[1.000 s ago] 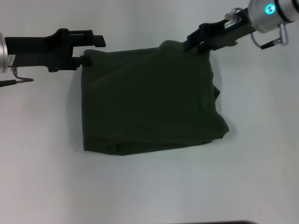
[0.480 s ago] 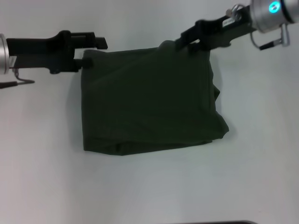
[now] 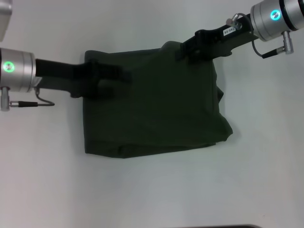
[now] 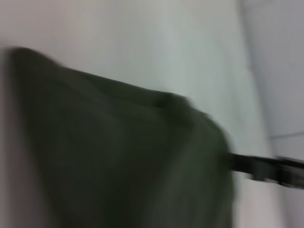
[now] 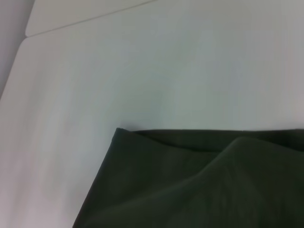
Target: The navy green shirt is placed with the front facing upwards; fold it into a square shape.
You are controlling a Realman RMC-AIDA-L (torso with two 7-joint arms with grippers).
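The navy green shirt (image 3: 156, 109) lies folded into a rough square on the white table (image 3: 156, 194), plain green side up; its right edge bulges unevenly. My left gripper (image 3: 111, 80) hovers over the shirt's far left part, blurred against the dark cloth. My right gripper (image 3: 183, 51) is at the shirt's far right corner, beside a small raised bump of fabric. The left wrist view shows the shirt (image 4: 118, 156) blurred, with the right gripper (image 4: 266, 168) as a black bar beyond it. In the right wrist view a shirt (image 5: 199, 185) corner lies on the table.
White tabletop surrounds the shirt on all sides. A table edge or seam (image 5: 90, 19) shows in the right wrist view. A dark strip (image 3: 218, 226) runs along the nearest edge of the head view.
My left gripper has swung from the shirt's far left corner inward over the cloth. My right gripper has shifted slightly left along the far edge. The shirt has kept its shape.
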